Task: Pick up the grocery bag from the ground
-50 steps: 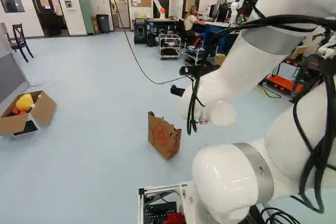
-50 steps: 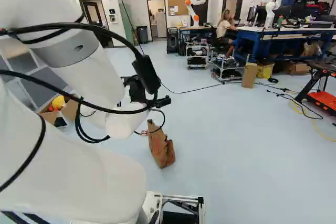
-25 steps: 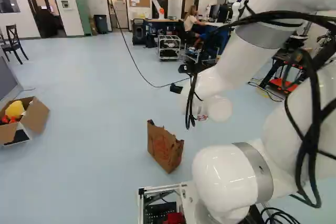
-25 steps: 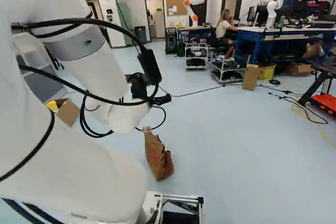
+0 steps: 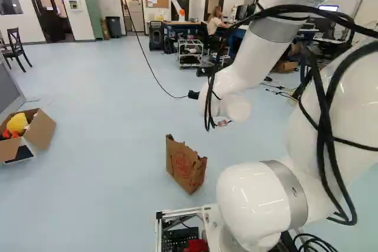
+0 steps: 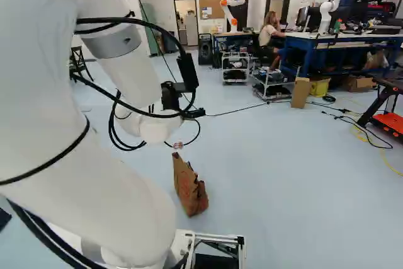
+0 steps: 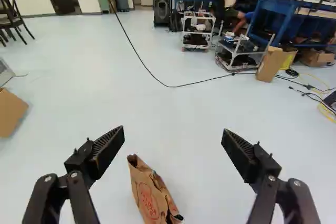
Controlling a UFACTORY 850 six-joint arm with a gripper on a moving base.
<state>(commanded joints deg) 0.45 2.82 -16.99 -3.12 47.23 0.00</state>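
Gripper fingers stand wide apart, one to each side of the wrist view, spread well beyond the width of the bag. One brown paper grocery bag is upright on the floor, leaning a little; it sits below centre in the left base view, just below centre in the right base view, and in the wrist view low between the two fingers, nearer one of them. Its contents I cannot tell. One open cardboard box rests at the middle left of the left base view, with one yellow thing and some red pieces in it. Two white carts stand upper right of centre in the right base view, both loaded with dark gear. Farther right there are one tall carton, one yellow bin and one low carton by the blue workbench, which bears another robot. One black cable curves over the floor beyond the bag, short of the carts. One dark bin is at the upper left of the left base view.
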